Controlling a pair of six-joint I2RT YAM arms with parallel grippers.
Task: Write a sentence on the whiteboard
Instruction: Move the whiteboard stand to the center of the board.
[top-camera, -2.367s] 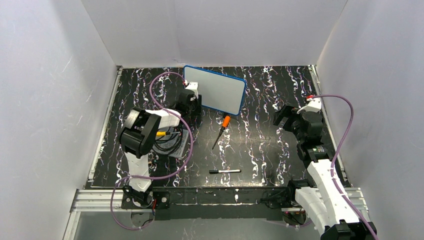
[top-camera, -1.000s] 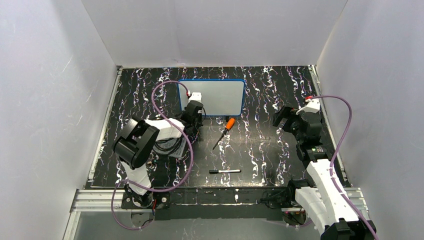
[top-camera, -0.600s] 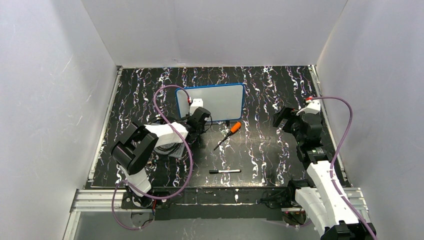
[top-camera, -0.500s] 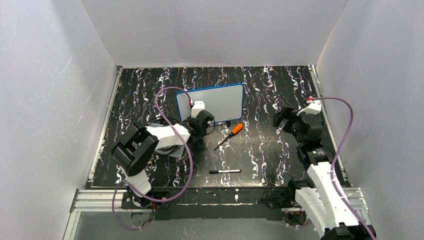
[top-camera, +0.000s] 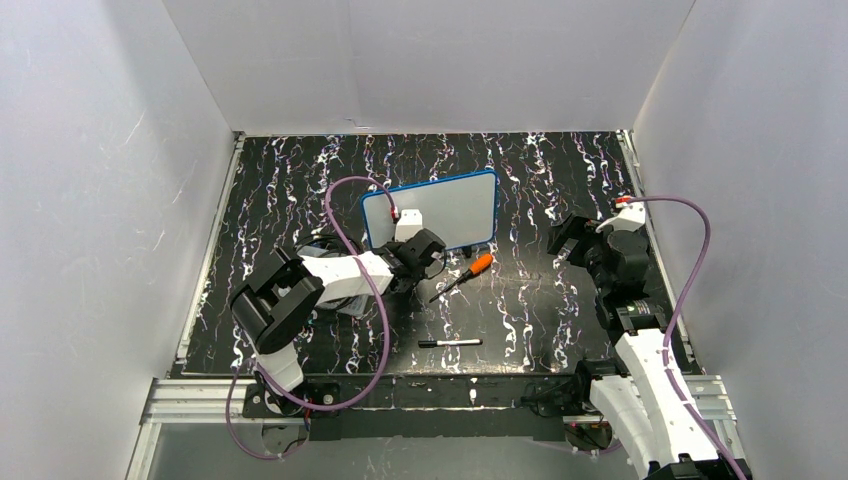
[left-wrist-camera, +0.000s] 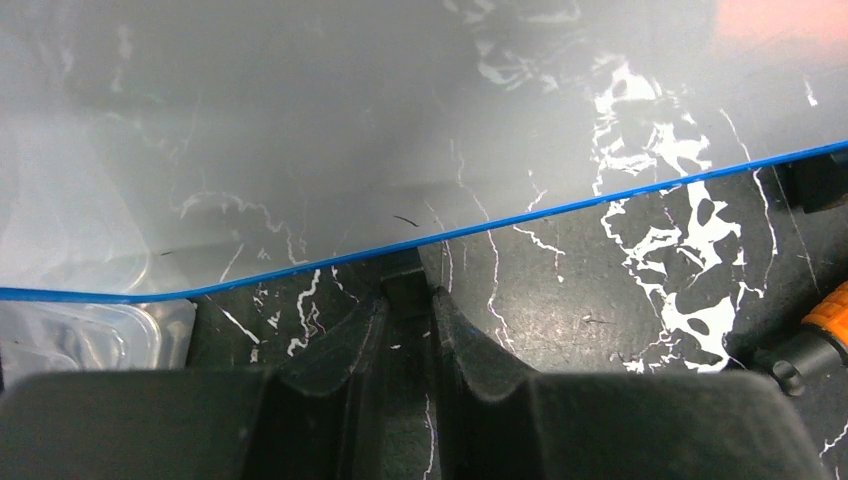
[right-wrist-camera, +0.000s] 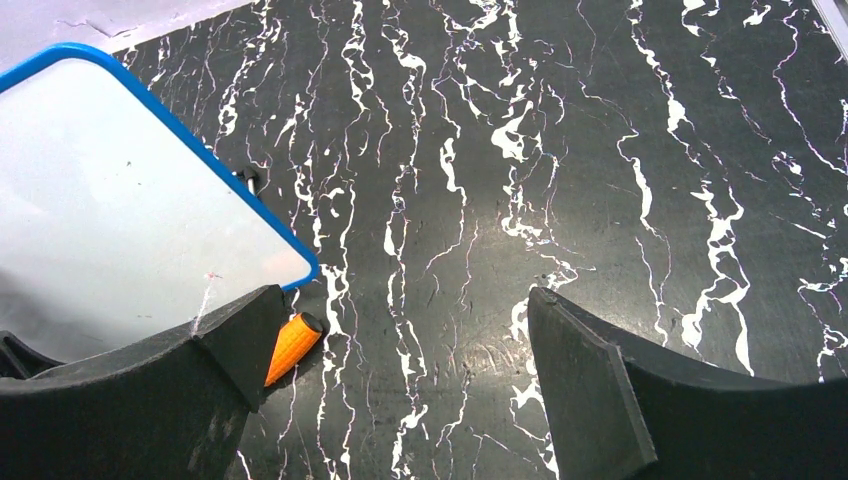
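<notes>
The whiteboard (top-camera: 440, 208), white with a thin blue rim, sits in the middle of the table with its right end turned away from me. Its face (left-wrist-camera: 300, 130) is blank, so the sentence is not in view. My left gripper (top-camera: 430, 254) is at the board's near edge. Its fingers (left-wrist-camera: 372, 322) are almost shut on a small dark tab just under the blue rim (left-wrist-camera: 408, 292). My right gripper (top-camera: 566, 240) hangs open at the right, well clear of the board's corner (right-wrist-camera: 150, 200), with bare table between its fingers (right-wrist-camera: 400, 300).
A black marker (top-camera: 450, 343) lies near the front edge. An orange-handled screwdriver (top-camera: 470, 272) lies just in front of the board's right corner (right-wrist-camera: 292, 343) (left-wrist-camera: 828, 312). A clear plastic tray (top-camera: 340, 290) with black cable sits under my left arm (left-wrist-camera: 80, 335).
My left gripper has swung right and toward me with the whiteboard, turning it. The screwdriver's handle has shifted right. The right arm has barely moved.
</notes>
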